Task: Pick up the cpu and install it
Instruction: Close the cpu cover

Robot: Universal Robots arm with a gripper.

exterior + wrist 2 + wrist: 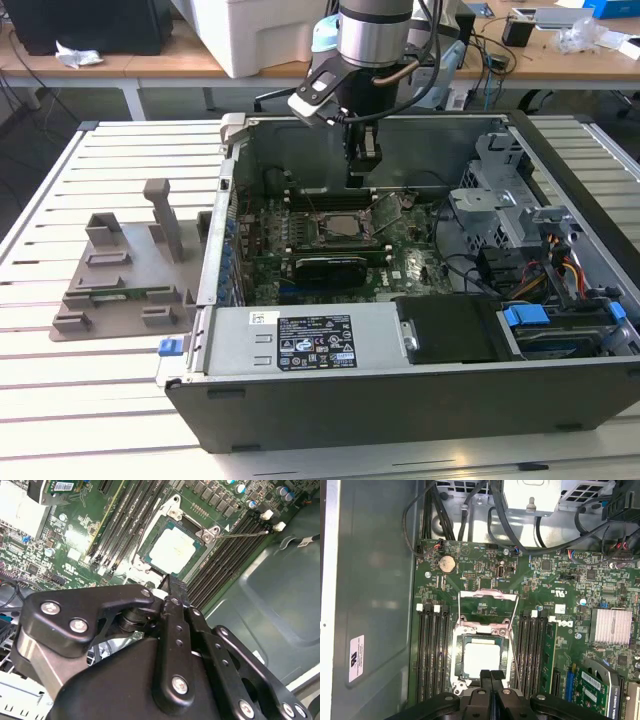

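Observation:
The cpu (480,660) lies flat in the motherboard socket, its silver top showing inside the socket frame. It also shows in the second wrist view as the cpu (172,550) and in the exterior view as the cpu (345,228). My gripper (490,676) hangs just above the socket's edge with its two black fingers pressed together and nothing between them. In the exterior view the gripper (362,176) reaches down into the open computer case (600,400) over the board. The socket's load plate (487,602) stands flipped open beside the chip.
Memory slots (432,655) flank the socket on both sides. Cables and a drive cage (500,215) crowd the exterior view's right of the case. A power supply box (310,340) sits along the front. A grey fixture plate (125,275) with posts lies on the table at the exterior view's left.

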